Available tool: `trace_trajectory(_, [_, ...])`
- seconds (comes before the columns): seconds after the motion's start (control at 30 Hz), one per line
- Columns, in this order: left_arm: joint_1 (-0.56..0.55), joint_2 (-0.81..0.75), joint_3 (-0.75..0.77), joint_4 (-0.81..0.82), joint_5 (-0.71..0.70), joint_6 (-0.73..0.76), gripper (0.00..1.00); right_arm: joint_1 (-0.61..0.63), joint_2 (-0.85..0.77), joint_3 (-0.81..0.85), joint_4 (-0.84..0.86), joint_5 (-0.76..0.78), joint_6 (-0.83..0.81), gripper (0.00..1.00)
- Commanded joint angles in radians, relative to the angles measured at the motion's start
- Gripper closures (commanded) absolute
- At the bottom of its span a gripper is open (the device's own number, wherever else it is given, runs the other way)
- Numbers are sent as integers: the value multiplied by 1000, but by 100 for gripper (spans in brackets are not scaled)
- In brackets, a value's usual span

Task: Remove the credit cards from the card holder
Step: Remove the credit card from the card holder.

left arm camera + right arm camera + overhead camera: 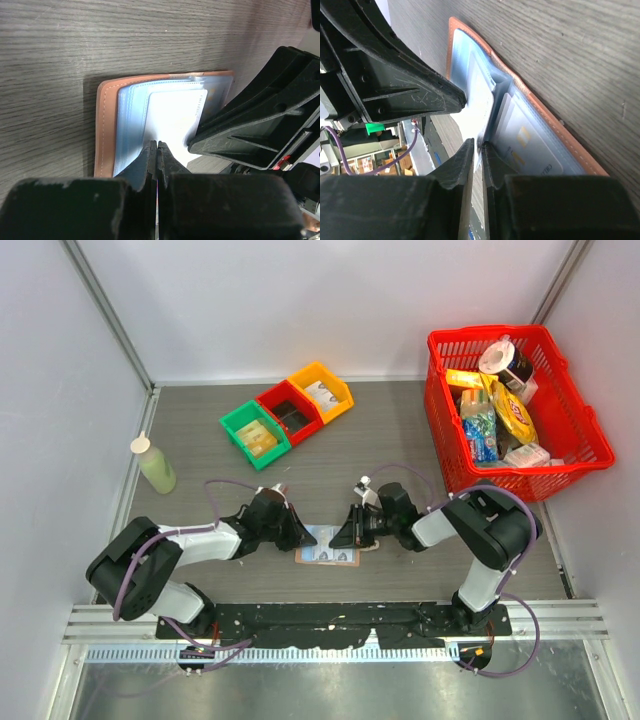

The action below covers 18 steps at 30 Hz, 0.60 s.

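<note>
Left jaws pinch credit card (175, 112); right jaws clamp card holder (103, 130); arms (215, 537) low, facing.

Two black-and-white jointed arms stretch low toward the middle of the grey bench's (400, 440) near edge, tips facing. The left black two-finger end effector (298, 536) (157, 145) is pinched closed; the right black two-finger end effector (341, 537) (479, 145) shows a sliver of gap.

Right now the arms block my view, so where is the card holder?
In the top view the card holder lies open on the table, centred toward the near edge, directly between the left gripper and the right gripper.
</note>
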Motion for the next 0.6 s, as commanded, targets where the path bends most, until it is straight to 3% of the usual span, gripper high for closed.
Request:
trace_trajectory(0.0, [-5,26,-26,-22,-46,2,100,5,-45,-18,52,-22,1,83])
trace_trajectory(0.43, [-3,24,-29,-17,-40,-2,100,6,-17,-15,69,-27,-7,82])
trace_trajectory(0.57, [-3,17,-29,-19,-38,-4,100,6,-25,-15,53,-15,-21,98])
